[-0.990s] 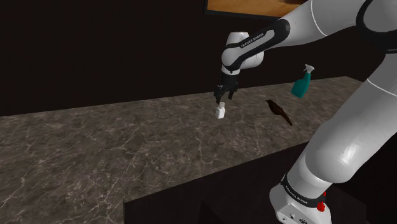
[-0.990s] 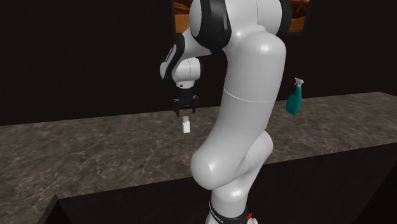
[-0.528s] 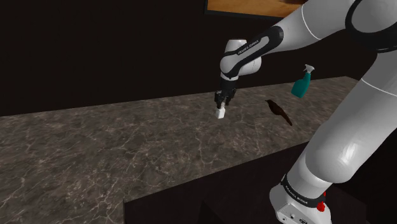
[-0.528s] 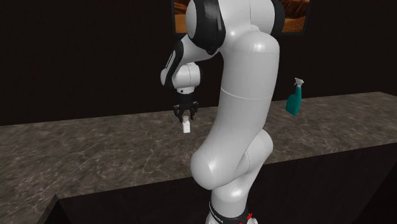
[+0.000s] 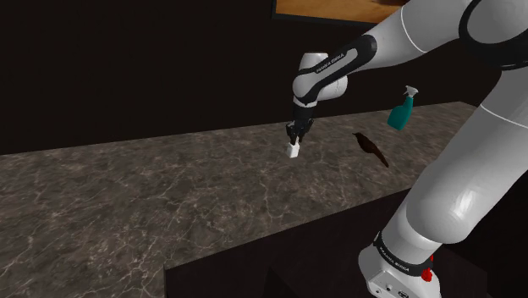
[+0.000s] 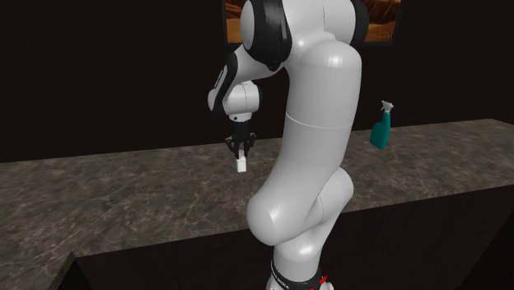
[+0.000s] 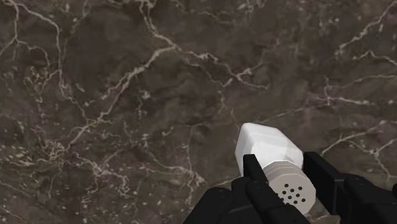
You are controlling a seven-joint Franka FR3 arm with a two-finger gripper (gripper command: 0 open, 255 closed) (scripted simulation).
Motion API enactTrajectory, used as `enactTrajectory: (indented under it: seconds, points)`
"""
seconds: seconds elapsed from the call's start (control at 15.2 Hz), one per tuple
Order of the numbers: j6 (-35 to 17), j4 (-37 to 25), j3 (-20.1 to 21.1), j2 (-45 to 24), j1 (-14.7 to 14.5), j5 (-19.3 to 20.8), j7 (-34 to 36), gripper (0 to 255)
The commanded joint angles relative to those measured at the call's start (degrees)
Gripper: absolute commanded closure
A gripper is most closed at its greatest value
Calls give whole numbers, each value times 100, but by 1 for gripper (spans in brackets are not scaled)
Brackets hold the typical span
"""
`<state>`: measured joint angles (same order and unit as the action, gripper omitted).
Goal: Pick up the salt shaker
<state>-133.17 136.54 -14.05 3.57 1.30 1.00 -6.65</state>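
Hazard: my gripper [image 7: 284,170] is not yet clamped on the white salt shaker [image 7: 266,147], only around its perforated cap, so I judge the body could pivot or slip free during the lift. The shaker stands upright on the marbled counter [image 5: 169,199]. The arm [image 5: 474,127] extends forward, hand pointing steeply down.

Shoulder view: top of shaker [image 5: 294,152] covered by the hand [image 5: 293,140]. Its base touches the bench [image 5: 169,195]. Dark thing [image 5: 371,147] lying near the spray bottle [image 5: 403,108]: too dark to identify. Wall picture [image 5: 338,7] cut by top edge, arm [image 5: 474,169] by right edge.
Wrist view: fingers [image 7: 253,175] cover the cap's sides; hand cut by bottom edge.
Second exterior view: arm covers the wall picture's middle.
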Motion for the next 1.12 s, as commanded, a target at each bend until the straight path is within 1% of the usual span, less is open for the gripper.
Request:
enactTrajectory:
  seconds: [0.0,0.99,1.06]
  points:
    - [2,2,-1,-1,0,0,-2,255]
    - [1204,-582,50,630,7,153,121,255]
    - [1216,-589,51,636,7,154,122,255]
